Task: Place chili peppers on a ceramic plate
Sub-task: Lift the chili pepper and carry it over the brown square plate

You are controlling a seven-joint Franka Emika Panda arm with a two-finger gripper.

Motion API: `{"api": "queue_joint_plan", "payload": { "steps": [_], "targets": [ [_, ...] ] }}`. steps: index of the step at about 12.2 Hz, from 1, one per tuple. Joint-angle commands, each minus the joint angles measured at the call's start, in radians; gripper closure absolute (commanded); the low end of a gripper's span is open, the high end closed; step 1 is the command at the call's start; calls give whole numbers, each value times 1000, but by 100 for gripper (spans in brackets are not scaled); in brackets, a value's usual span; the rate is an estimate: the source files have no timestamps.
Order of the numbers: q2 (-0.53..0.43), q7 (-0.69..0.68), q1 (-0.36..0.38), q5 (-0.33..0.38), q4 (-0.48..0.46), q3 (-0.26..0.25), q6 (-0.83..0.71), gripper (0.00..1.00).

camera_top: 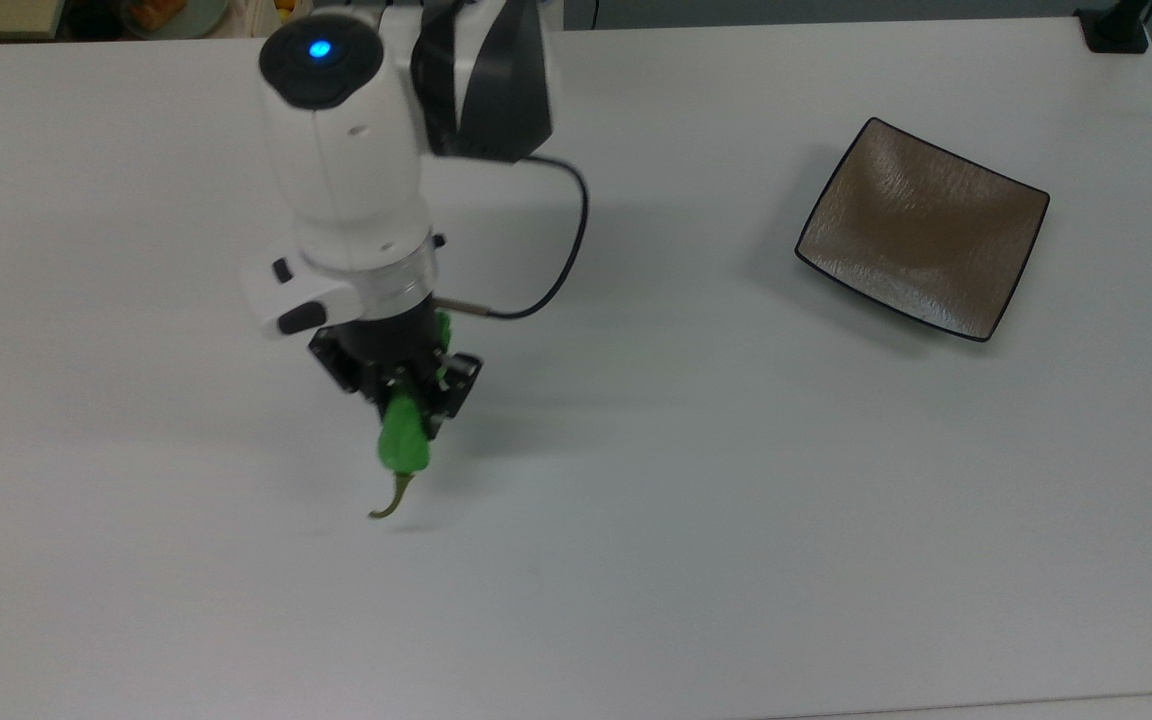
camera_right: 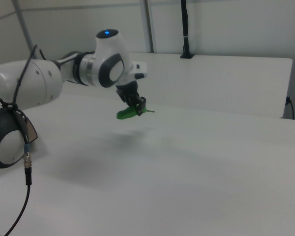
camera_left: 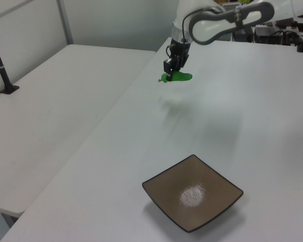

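Observation:
The chili pepper is bright green with a curved olive-brown stem pointing toward the top view's bottom. It hangs in the air above the white table, and my gripper is shut on it near its stem end. In the left view the chili pepper sticks out level under the gripper, with its shadow on the table below. The right view has the gripper holding the chili pepper clear of the surface. The ceramic plate, square and brown-grey with a black rim, lies bare far to the top view's right and near the front in the left view.
A black cable loops out from the wrist. A black clamp base sits at the table's far right corner in the top view. A second white table with a black post adjoins on the left view's left.

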Motion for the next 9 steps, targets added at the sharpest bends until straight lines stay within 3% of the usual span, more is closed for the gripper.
{"api": "queue_joint_plan", "payload": {
  "steps": [1, 6, 9],
  "targets": [
    [-147, 57, 26, 3, -136, 46, -82, 95],
    [-246, 165, 110, 12, -238, 89, -70, 95],
    [-307, 180, 148, 87, -296, 128, -70, 95]
  ]
}}
